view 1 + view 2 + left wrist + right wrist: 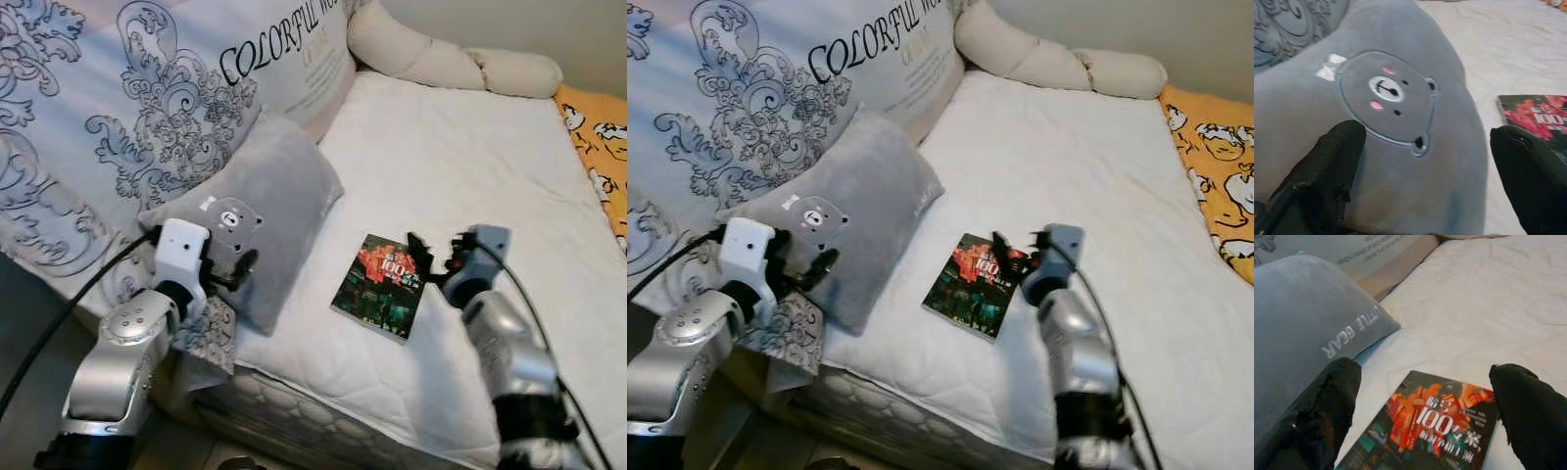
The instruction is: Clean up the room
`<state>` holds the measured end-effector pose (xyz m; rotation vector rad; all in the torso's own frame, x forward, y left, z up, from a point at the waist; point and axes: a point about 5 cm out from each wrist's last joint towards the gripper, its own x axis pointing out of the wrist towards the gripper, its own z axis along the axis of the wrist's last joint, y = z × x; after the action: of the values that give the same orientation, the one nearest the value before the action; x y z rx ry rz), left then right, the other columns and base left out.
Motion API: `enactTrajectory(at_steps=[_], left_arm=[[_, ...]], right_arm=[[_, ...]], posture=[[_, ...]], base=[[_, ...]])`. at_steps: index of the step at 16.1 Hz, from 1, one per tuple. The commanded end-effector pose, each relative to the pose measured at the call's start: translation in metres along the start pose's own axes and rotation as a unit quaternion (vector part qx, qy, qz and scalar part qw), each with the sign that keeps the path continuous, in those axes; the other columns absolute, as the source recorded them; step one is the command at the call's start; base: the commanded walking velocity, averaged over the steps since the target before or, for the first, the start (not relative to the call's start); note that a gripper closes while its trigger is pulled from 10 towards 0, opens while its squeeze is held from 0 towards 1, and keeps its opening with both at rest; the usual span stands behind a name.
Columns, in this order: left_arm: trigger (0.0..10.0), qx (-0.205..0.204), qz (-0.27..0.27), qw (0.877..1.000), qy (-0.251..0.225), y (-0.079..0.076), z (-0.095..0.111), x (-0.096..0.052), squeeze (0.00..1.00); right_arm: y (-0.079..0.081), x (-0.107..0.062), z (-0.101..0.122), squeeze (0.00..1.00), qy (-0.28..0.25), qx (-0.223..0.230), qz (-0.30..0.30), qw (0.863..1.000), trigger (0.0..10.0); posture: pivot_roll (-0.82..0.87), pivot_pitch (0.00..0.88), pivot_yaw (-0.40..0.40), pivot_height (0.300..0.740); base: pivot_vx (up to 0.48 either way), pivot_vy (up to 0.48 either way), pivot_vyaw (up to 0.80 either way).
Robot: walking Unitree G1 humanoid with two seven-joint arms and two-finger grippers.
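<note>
A dark book (381, 286) with red cover art and "100" on it lies flat on the white mattress (460, 166). My right gripper (435, 254) hovers open well above the book's right upper corner; the book (1435, 431) shows between its black fingers (1317, 416). A grey pillow (260, 215) with a stitched bear face lies to the book's left, at the bed's near left corner. My left gripper (235, 269) hovers open above the pillow's front edge, the bear face (1388, 105) straight ahead of it.
A large patterned duvet (118, 117) reading "COLORFUL" lies heaped along the bed's left side. A long cream bolster (441, 59) lies at the head. An orange printed cloth (598, 147) sits at the far right edge. Dark floor (20, 313) lies at the near left.
</note>
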<state>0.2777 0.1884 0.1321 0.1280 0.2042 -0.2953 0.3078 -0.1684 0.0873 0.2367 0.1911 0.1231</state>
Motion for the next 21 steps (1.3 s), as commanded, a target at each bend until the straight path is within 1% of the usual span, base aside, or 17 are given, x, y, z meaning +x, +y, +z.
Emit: enactTrajectory(at_steps=[1,2,4,5,6,7,8,9,14,18,20,21], left_arm=[[10.0,0.003,0.004,1.0,-0.015,-0.001,0.009,0.004,0.0],[10.0,0.004,0.003,1.0,-0.014,-0.001,0.01,0.004,0.0],[10.0,0.008,-0.005,1.0,-0.01,-0.004,0.009,0.004,0.0],[10.0,0.008,-0.005,1.0,-0.01,-0.004,0.009,0.004,0.0],[10.0,0.006,-0.002,1.0,-0.01,-0.004,0.009,0.004,0.0],[10.0,0.002,0.006,1.0,-0.009,-0.003,0.008,0.004,0.0],[10.0,-0.002,0.014,1.0,-0.01,-0.001,0.007,0.004,0.0],[10.0,-0.005,0.022,1.0,-0.011,0.001,0.007,0.004,0.0],[10.0,-0.009,0.036,0.999,-0.013,0.003,0.008,0.006,0.0],[10.0,-0.008,0.038,0.999,-0.014,0.003,0.009,0.007,0.0],[10.0,-0.008,0.037,0.999,-0.014,0.002,0.009,0.007,0.0],[10.0,-0.007,0.038,0.999,-0.014,0.001,0.009,0.008,0.0]], right_arm=[[0.003,-0.004,0.003,1.0,-0.013,-0.032,-0.017,0.999,10.0],[0.005,-0.006,0.004,1.0,-0.023,-0.05,-0.024,0.998,10.0],[0.007,-0.011,0.01,1.0,-0.052,-0.061,-0.029,0.996,10.0],[0.007,-0.01,0.012,1.0,-0.047,-0.044,-0.031,0.997,10.0],[0.007,-0.01,0.013,1.0,-0.044,-0.043,-0.035,0.998,10.0],[0.01,-0.012,0.015,1.0,-0.046,-0.042,-0.023,0.998,10.0],[0.01,-0.013,0.016,1.0,-0.049,-0.049,-0.023,0.997,10.0],[0.007,-0.014,0.015,1.0,-0.045,-0.043,-0.038,0.997,10.0],[0.008,-0.015,0.012,1.0,-0.029,-0.044,-0.034,0.998,10.0],[0.008,-0.014,0.007,1.0,0.0,-0.043,-0.032,0.999,10.0],[0.003,-0.015,0.0,1.0,0.03,-0.053,-0.055,0.997,10.0],[0.002,-0.015,-0.002,1.0,0.033,-0.052,-0.057,0.996,10.0]], posture=[[0.07,0.0,-0.049,0.74],[0.07,0.0,-0.049,0.74],[0.06,0.0,-0.034,0.74],[0.06,0.0,-0.033,0.74],[0.06,0.0,-0.035,0.74],[0.06,0.0,-0.035,0.74],[0.06,0.0,-0.036,0.74],[0.06,0.0,-0.037,0.74],[0.05,0.0,-0.033,0.74],[0.06,0.0,-0.034,0.74],[0.06,0.0,-0.034,0.74],[0.06,0.0,-0.032,0.74]], base=[[0.0,-0.289,-0.8],[0.0,-0.292,-0.8],[0.0,-0.292,-0.8],[0.0,-0.292,-0.8],[0.0,-0.292,-0.4],[0.0,-0.292,0.0],[0.0,-0.296,0.0],[0.0,-0.292,0.0],[0.0,-0.292,0.0],[0.0,-0.292,0.0],[0.0,-0.291,0.0],[0.0,-0.292,0.0]])
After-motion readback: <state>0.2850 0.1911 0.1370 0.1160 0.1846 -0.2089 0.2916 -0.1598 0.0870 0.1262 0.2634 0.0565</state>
